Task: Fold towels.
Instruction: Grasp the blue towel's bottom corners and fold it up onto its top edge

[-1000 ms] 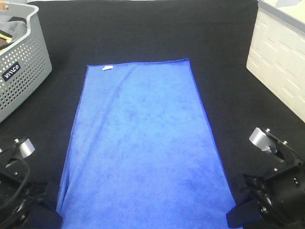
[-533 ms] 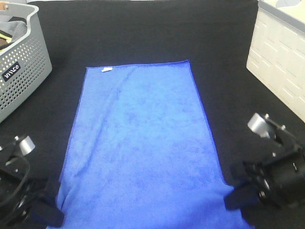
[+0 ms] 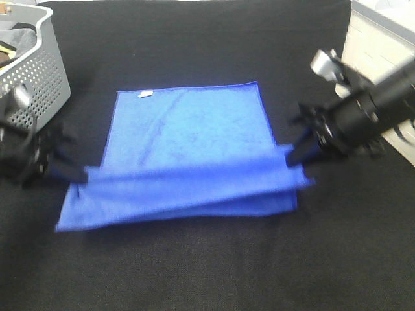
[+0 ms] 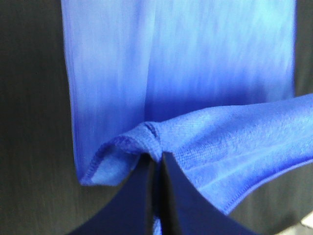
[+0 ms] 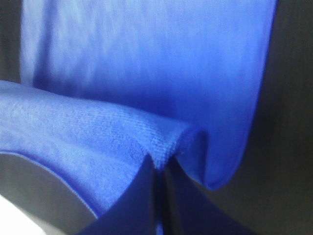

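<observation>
Bright royal-blue rectangular microfiber towel (image 3: 188, 126) lies mid black cloth-covered worktop (image 3: 207, 272), far half flat, small white tag (image 3: 146, 94) at far-left corner. Near edge held up off the worktop, stretched across above the flat half, blurred. Left gripper (image 3: 76, 173) fingers pinched tight on one near corner, right gripper (image 3: 293, 155) fingers pinched tight on the other. Cloth bunches at both tips in wrist views. Perforated grey plastic basket (image 3: 35, 78) sits far left, apart from towel.
</observation>
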You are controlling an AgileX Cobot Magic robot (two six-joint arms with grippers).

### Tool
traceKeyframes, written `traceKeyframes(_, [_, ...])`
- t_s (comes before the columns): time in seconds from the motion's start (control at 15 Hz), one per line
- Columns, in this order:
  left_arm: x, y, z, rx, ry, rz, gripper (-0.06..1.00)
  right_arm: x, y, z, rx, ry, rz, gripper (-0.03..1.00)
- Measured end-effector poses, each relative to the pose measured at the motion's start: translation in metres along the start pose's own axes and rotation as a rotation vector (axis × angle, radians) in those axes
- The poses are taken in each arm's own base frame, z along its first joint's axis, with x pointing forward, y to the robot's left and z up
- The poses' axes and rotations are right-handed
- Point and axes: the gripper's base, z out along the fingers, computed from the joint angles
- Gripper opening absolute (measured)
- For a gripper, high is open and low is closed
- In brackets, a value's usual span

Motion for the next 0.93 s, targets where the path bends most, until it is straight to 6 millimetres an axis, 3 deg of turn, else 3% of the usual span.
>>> traceKeyframes(0.07, [-0.034,-0.006,0.002,0.017,-0.039,0.039,0.01,-0.041,0.005,0.009,-0.018,-0.024,-0.029,0.00])
traceKeyframes(0.13, [-0.034,-0.006,0.002,0.017,-0.039,0.039,0.01,-0.041,0.005,0.009,-0.018,-0.024,-0.029,0.00])
traceKeyframes(0.2, [-0.050,-0.008,0.007,0.020,-0.054,0.055,0.01,-0.059,0.008,0.014,-0.029,-0.037,-0.041,0.00])
traceKeyframes(0.33, [-0.088,-0.016,0.016,0.037,-0.109,0.092,0.01,-0.095,0.009,0.025,-0.024,-0.072,-0.060,0.00])
traceKeyframes(0.4, [-0.117,-0.022,0.022,0.045,-0.160,0.127,0.01,-0.119,0.007,0.034,-0.011,-0.092,-0.078,0.00])
traceKeyframes(0.53, [-0.149,-0.025,0.031,0.040,-0.224,0.153,0.01,-0.150,0.006,0.044,0.013,-0.135,-0.108,0.00])
traceKeyframes(0.8, [-0.202,-0.019,0.065,0.024,-0.336,0.178,0.01,-0.202,-0.003,0.076,0.032,-0.227,-0.171,0.00])
traceKeyframes(0.93, [-0.212,-0.016,0.072,0.019,-0.361,0.182,0.01,-0.208,-0.009,0.088,0.039,-0.235,-0.181,0.00])
